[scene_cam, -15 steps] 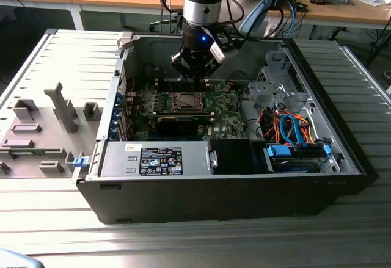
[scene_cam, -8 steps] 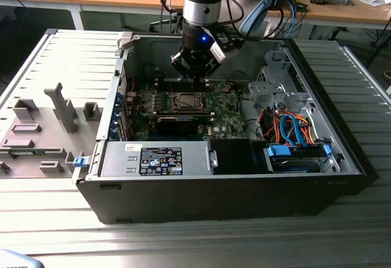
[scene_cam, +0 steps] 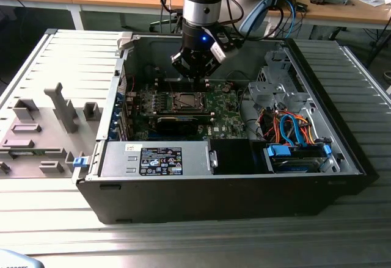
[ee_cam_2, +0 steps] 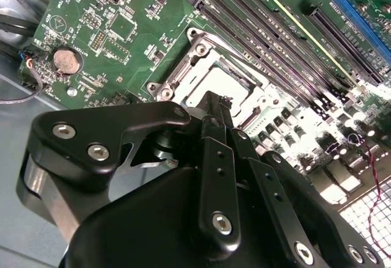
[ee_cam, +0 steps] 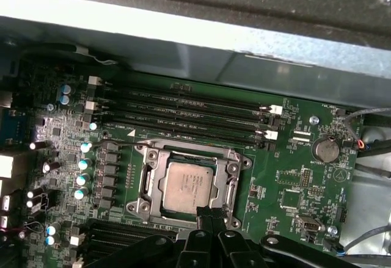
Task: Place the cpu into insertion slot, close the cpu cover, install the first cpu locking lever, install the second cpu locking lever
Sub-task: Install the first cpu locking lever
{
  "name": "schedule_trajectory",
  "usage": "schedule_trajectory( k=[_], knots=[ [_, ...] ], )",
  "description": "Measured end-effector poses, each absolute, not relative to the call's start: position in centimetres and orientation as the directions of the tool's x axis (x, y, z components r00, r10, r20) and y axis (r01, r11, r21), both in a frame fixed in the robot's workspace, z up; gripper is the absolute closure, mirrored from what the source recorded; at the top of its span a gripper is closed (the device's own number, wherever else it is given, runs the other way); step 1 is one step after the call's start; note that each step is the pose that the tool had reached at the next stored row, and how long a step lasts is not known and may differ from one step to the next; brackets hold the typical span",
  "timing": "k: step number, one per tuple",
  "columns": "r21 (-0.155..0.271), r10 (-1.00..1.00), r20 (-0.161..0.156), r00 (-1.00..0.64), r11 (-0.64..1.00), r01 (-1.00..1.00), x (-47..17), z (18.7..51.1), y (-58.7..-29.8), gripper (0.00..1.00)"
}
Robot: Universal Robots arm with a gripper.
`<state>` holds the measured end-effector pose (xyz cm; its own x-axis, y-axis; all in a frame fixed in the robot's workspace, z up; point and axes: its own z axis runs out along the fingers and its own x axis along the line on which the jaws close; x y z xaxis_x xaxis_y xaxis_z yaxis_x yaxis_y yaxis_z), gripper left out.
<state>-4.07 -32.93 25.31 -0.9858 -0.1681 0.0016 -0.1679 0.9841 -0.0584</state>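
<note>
The cpu (ee_cam: 188,185) lies flat in the insertion slot (scene_cam: 185,101) on the green motherboard (ee_cam: 293,176). Its silvery top (ee_cam_2: 227,77) shows through the square opening of the cpu cover (ee_cam: 148,181), which lies down over it as a metal frame (ee_cam_2: 183,77). A thin wire locking lever (ee_cam: 171,141) runs along the socket's side next to the memory slots. My gripper (scene_cam: 195,76) hangs just above the socket's edge. Its black fingers (ee_cam_2: 212,106) are pressed together with nothing between them, and their tips (ee_cam: 208,214) sit at the frame's rim.
The motherboard sits inside an open black computer case (scene_cam: 342,140). Long memory slots (ee_cam: 183,112) and a coin battery (ee_cam: 324,150) flank the socket. Drive bays with blue and orange cables (scene_cam: 293,134) fill the case at the exterior view's right. A grey fixture block (scene_cam: 58,106) stands outside it.
</note>
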Motion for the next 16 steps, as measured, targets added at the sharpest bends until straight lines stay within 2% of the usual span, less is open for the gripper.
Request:
schedule_trajectory(
  k=[16],
  knots=[
    [-0.058, -0.195, 0.002, -0.981, 0.979, -0.194, -4.07, 25.31, -32.93, 0.89]
  ],
)
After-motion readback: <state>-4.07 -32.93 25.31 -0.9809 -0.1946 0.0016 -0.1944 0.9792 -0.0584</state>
